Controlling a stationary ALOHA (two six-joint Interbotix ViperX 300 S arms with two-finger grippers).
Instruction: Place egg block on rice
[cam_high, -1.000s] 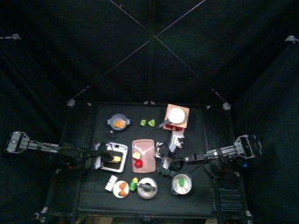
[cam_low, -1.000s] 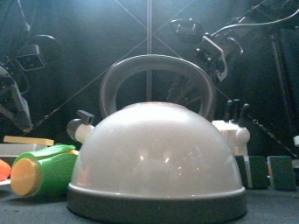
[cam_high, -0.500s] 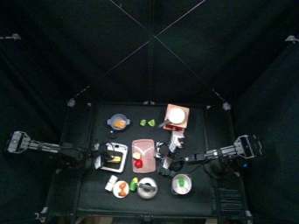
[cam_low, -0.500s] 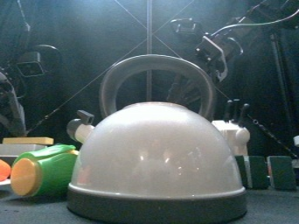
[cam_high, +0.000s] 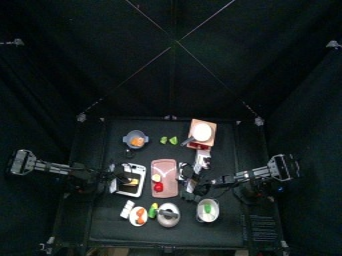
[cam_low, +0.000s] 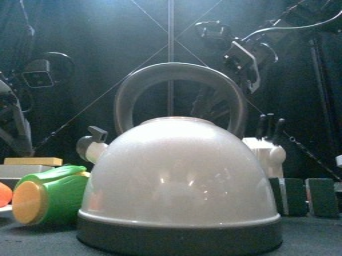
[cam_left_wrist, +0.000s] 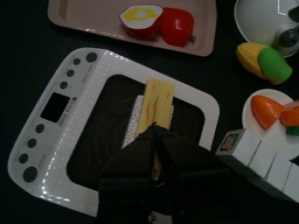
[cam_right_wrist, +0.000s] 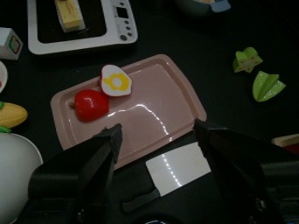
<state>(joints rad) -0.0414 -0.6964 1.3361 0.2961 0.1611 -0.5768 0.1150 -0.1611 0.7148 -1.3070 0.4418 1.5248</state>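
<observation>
Dim pen, glare on the pink tray (cam_right_wrist: 128, 92) (wrist views sharper).

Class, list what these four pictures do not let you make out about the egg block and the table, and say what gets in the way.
1. Front view: the kettle hides most of the table behind it; egg block visible only at the left edge.
2. Left wrist view: the left gripper covers the near end of the egg block.
3. Top view: the things on the table are too small to make out in detail.
4. The rice can be made out only in part, under the egg block.

Black curtains (cam_high: 80, 60) close in the pen all round, thin poles (cam_high: 207, 70) crossing overhead, the small black table (cam_high: 107, 135) sitting dark in the middle.
</observation>
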